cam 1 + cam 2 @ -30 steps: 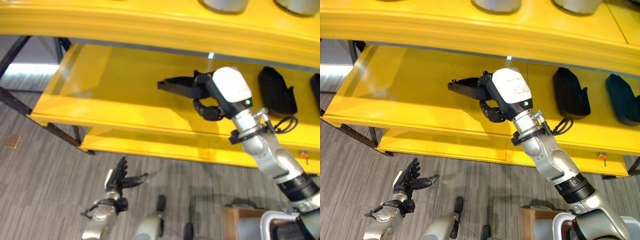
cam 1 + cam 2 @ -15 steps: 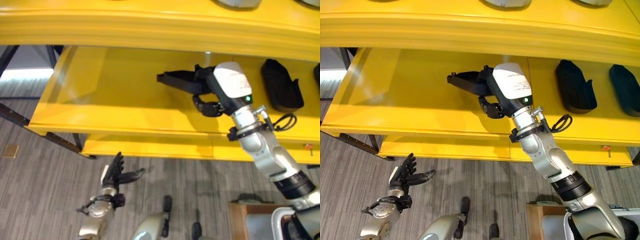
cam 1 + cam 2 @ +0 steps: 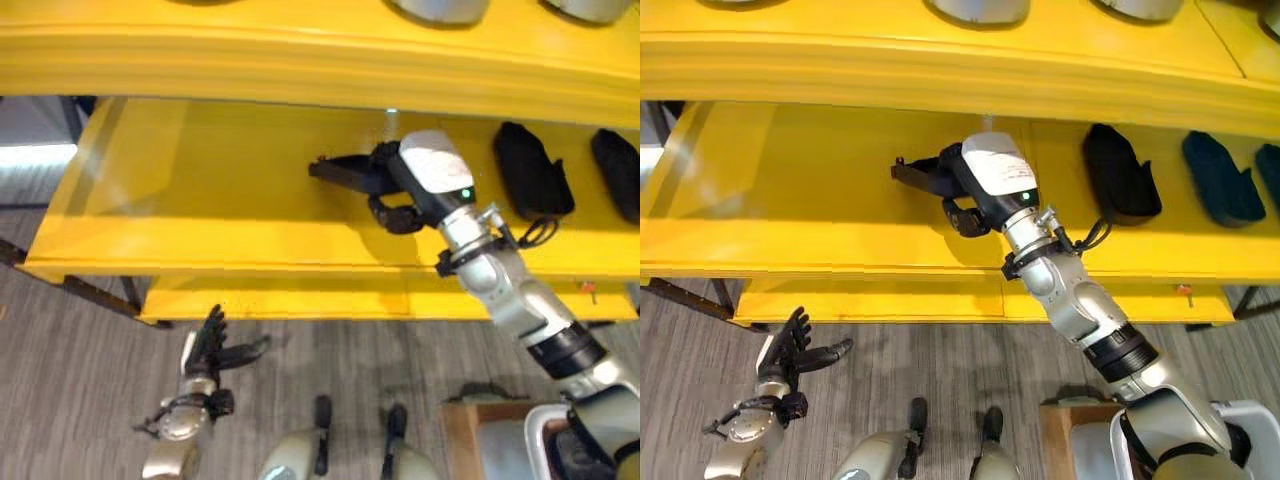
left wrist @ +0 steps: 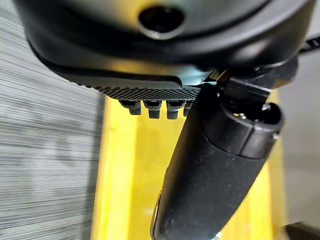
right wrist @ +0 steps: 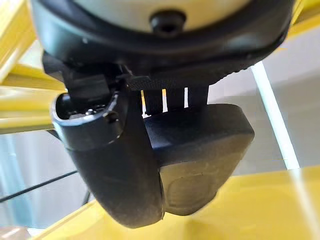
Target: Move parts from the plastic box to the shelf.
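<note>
My right hand (image 3: 405, 205) reaches in over the yellow middle shelf (image 3: 220, 200) and is shut on a long black part (image 3: 345, 172), whose free end points to the left. The right wrist view shows the same black part (image 5: 200, 150) clamped between the thumb and the fingers. I cannot tell whether the part touches the shelf board. Three more dark parts (image 3: 530, 170) (image 3: 1225, 178) lie on the shelf further right. My left hand (image 3: 210, 350) hangs low over the grey floor, open and holding nothing.
The yellow top shelf (image 3: 300, 50) overhangs the middle one and carries grey round objects (image 3: 440, 8). A lower yellow shelf (image 3: 280, 298) sits beneath. A brown box (image 3: 470, 430) and a pale plastic box (image 3: 1260, 440) stand at the lower right.
The whole view has shifted, so the camera moved. My right hand still holds the black part over the same stretch of shelf; the left hand stays low and open.
</note>
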Controlling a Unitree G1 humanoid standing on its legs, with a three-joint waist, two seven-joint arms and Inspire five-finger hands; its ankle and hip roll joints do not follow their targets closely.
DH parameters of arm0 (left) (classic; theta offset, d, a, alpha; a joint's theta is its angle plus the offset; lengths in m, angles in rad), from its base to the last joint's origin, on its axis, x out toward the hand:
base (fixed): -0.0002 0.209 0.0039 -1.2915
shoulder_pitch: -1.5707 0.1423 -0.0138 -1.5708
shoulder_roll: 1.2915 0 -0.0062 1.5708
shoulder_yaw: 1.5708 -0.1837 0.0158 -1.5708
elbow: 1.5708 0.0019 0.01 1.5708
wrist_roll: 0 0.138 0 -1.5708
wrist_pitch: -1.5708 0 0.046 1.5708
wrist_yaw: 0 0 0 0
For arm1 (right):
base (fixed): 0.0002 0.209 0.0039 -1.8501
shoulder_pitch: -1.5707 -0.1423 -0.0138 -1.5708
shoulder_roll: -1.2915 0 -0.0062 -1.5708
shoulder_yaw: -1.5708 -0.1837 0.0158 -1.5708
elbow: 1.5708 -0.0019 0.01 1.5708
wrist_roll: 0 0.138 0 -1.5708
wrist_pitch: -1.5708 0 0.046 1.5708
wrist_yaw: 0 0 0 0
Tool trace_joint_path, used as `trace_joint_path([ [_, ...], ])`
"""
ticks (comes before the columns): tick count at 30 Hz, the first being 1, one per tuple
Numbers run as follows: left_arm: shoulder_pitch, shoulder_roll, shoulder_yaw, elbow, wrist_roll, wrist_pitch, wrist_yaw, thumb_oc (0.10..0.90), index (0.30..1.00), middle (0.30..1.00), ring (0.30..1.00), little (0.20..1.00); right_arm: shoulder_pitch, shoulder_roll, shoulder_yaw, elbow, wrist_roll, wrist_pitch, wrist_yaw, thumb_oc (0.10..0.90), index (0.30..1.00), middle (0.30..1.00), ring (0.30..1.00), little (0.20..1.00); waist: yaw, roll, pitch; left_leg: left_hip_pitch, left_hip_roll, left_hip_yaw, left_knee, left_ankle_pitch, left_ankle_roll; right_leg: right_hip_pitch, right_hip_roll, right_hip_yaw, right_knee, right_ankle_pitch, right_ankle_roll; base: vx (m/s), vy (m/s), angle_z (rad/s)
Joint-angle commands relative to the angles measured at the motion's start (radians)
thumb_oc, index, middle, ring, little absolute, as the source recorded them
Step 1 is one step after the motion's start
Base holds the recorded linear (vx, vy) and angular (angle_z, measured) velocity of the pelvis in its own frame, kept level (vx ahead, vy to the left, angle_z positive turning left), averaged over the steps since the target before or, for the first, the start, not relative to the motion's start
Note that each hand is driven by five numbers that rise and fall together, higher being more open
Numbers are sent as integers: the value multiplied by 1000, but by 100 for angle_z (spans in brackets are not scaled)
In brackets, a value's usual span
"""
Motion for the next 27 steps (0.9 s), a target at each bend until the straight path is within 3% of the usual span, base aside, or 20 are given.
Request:
trace_joint_path([
  [1, -40, 35, -44, -80, 6, -66, -1, 900, 1000, 1000, 1000, 1000, -185, -2, -62, -9, 48, -35, -76, 400, 300, 300, 300, 300, 7, 39, -119, 58, 165, -143, -56, -27, -117, -73, 1, -13, 176, -147, 7, 49, -138, 39],
  [13, -27, 32, -46, -76, -10, -65, 6, 900, 1000, 1000, 1000, 1000, -259, 48, 9, 52, 89, -33, -62, 400, 300, 300, 300, 300, 26, 56, -120, 99, 202, -172, -123, 8, -126, -89, 31, -26, 257, -212, -11, 23, -81, 7],
  [27, -35, 40, -65, -88, -34, -86, 15, 900, 1000, 1000, 1000, 1000, -326, 96, 66, 287, 135, 5, -85, 400, 300, 300, 300, 300, 46, 87, -85, 46, 180, -194, -110, 17, -124, -135, 9, -33, 293, -214, -10, -16, 5, 5],
])
